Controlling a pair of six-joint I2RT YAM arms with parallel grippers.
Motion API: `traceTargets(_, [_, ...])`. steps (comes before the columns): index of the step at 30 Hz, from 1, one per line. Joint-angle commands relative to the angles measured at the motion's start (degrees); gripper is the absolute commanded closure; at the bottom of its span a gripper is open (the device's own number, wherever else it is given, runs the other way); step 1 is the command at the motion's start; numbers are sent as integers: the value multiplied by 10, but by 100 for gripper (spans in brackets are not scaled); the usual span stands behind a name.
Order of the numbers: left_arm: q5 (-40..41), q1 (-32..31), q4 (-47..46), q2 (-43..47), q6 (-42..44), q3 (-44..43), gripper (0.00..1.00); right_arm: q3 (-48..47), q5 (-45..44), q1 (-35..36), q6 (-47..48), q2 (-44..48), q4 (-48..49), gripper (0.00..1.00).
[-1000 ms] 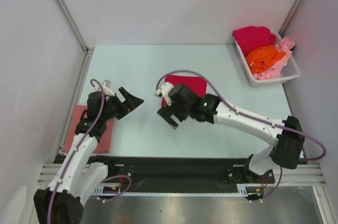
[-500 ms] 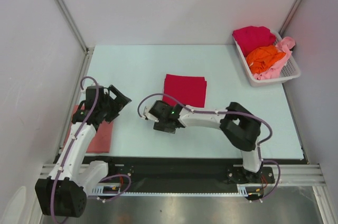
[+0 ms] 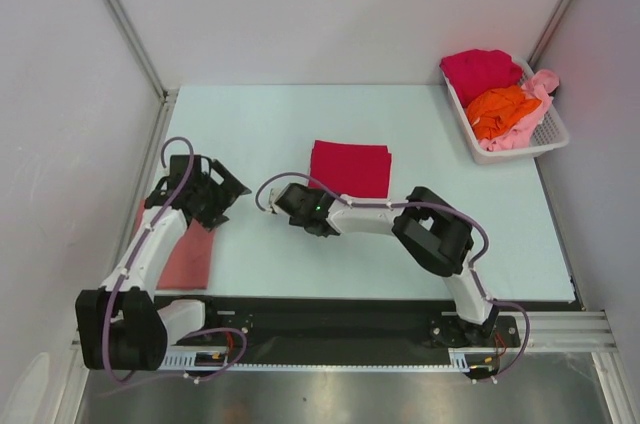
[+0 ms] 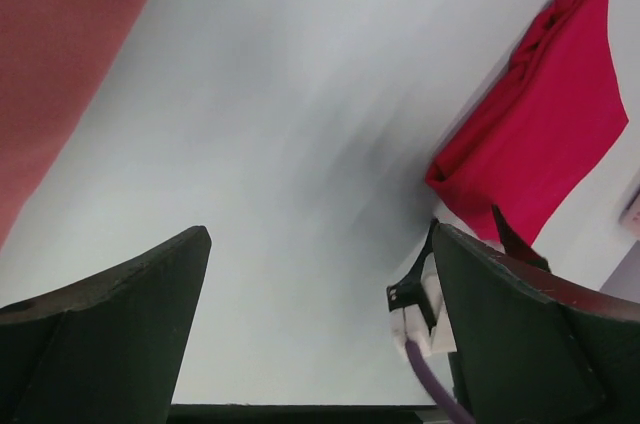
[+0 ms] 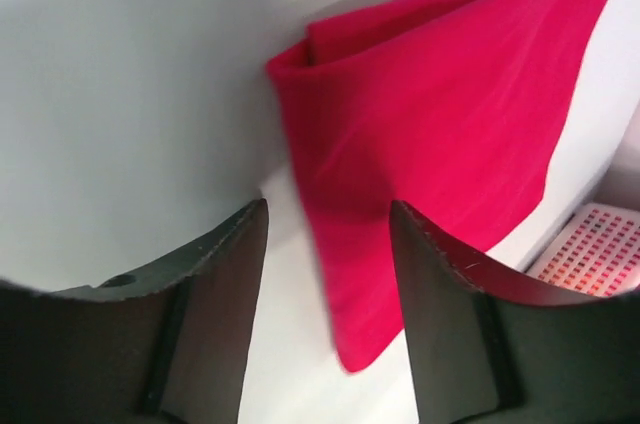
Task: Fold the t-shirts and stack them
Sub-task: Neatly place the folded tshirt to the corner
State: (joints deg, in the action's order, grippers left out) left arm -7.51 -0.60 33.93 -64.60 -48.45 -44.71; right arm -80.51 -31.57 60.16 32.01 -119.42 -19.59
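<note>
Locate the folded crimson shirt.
In the top view, the folded crimson shirt lies flat on the table, between the white basket far right and the salmon shirt near left.

Left arm (image 3: 140,256) and right arm (image 3: 366,220): white shells, black joints, purple cable (image 3: 172,148) looping off each. Right one's got a green light (image 3: 318,208) far from the black base plate (image 3: 340,314).

You will find no legible text, label, brand, number or sign in any of the three views.
</note>
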Motion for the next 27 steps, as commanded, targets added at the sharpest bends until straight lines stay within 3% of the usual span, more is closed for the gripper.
traceTargets(1, [-38, 21, -26, -11, 18, -19, 0, -25, 44, -22, 10, -42, -11, 43])
traceTargets(5, [-61, 28, -27, -31, 35, -36, 0, -67, 61, -39, 8, -72, -38, 67])
traceTargets(10, [-101, 41, -38, -74, 47, -49, 0, -78, 71, -24, 3, -76, -56, 85])
traceTargets(14, [-189, 46, -83, -126, 53, -54, 0, -43, 68, -14, 9, -40, -55, 100])
traceTargets(21, [-287, 16, -280, -226, -22, -23, 0, 22, 117, -29, 31, 66, -68, 100])
traceTargets(27, [-259, -65, -399, -270, -103, -35, 0, 53, 178, -48, 36, 123, -80, 100])
